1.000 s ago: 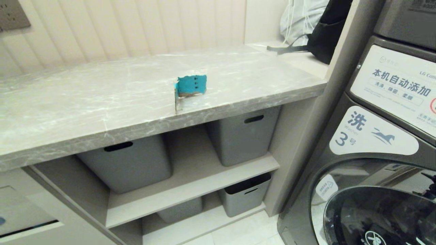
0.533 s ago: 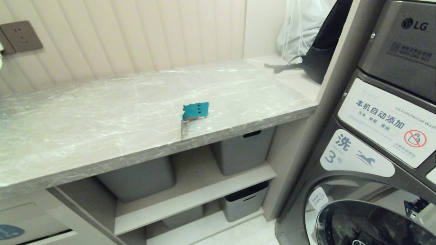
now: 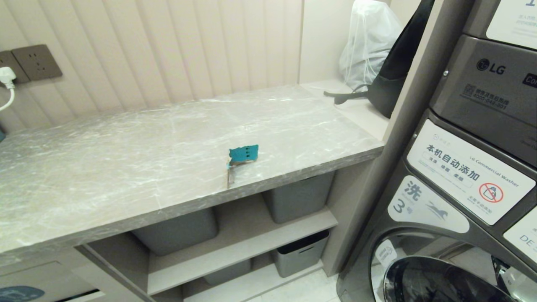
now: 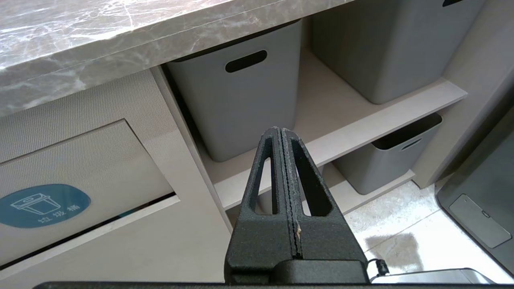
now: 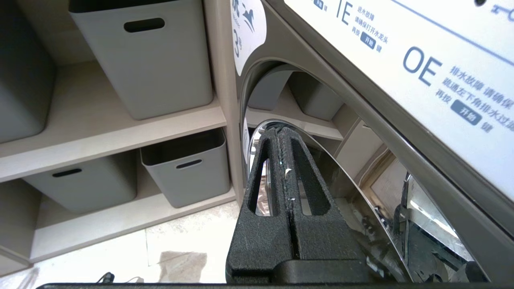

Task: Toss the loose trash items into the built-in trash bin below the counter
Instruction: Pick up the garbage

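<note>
One torn, folded cardboard scrap with a teal-blue dotted face [image 3: 242, 154] is showing as loose trash, standing near the front edge of the long grey marble-look counter [image 3: 126, 167], well apart from both arms. Neither arm is appearing in the head view. The left gripper [image 4: 282, 132] is hanging below counter level in front of the grey plastic baskets [image 4: 241, 96], its jaws pressed together on nothing; the right gripper [image 5: 280, 132] is likewise pressed together and empty, pointing at the washing machine's glass door [image 5: 361, 208]. Judging by this, the step in hand is the approach, with no pick begun; the next move is calling for an arm to rise over the counter and spread its jaws around the scrap. Only the left wrist view is showing the beige tilting flap with the round blue bin icon [image 4: 80, 180] plainly; only the head view is showing the scrap
</note>
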Robot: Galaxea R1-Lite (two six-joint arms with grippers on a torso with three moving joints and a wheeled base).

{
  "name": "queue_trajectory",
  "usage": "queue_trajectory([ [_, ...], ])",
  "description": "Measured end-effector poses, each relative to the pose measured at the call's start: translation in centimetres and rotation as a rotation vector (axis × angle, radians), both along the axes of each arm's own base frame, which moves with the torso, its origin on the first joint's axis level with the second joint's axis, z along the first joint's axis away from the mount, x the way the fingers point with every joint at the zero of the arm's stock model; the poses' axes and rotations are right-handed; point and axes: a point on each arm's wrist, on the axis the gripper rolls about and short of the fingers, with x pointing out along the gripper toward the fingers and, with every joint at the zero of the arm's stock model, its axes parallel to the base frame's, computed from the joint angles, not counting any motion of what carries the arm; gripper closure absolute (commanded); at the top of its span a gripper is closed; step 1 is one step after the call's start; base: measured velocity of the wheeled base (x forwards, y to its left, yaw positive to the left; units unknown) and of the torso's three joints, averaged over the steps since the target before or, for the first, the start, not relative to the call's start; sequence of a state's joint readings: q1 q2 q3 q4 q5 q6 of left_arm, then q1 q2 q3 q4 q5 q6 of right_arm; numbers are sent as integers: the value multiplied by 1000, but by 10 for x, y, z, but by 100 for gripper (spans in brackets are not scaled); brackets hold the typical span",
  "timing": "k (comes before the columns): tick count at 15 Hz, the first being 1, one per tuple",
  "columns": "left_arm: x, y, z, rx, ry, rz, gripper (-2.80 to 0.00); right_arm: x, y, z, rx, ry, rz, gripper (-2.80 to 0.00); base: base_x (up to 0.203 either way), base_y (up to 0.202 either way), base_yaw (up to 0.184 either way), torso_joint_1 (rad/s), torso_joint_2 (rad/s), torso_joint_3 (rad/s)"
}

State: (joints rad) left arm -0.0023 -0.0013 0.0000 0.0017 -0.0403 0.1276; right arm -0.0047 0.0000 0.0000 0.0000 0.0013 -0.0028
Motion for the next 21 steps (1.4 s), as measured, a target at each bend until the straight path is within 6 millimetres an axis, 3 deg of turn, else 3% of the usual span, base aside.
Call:
queue_trajectory([
  [3,0,-1,1,58,-12,-22,0,0,0,0,0,0,0,0,0,0,0,0,0,0],
  [5,-3,-1,14,100,-97,-58,0,0,0,0,1,0,0,0,0,0,0,0,0,0],
  [10,-19,-6,93,128,-267,-283,0,0,0,0,1,0,-1,0,0,0,0,0,0,0],
  [14,9,-7,179,90,-270,-427,0,0,0,0,1,0,-1,0,0,0,0,0,0,0],
  [15,22,-9,193,88,-251,-499,-280,0,0,0,1,0,-1,0,0,0,0,0,0,0],
  [21,102,-32,236,155,-17,-743,-280,0,0,0,1,0,-1,0,0,0,0,0,0,0],
])
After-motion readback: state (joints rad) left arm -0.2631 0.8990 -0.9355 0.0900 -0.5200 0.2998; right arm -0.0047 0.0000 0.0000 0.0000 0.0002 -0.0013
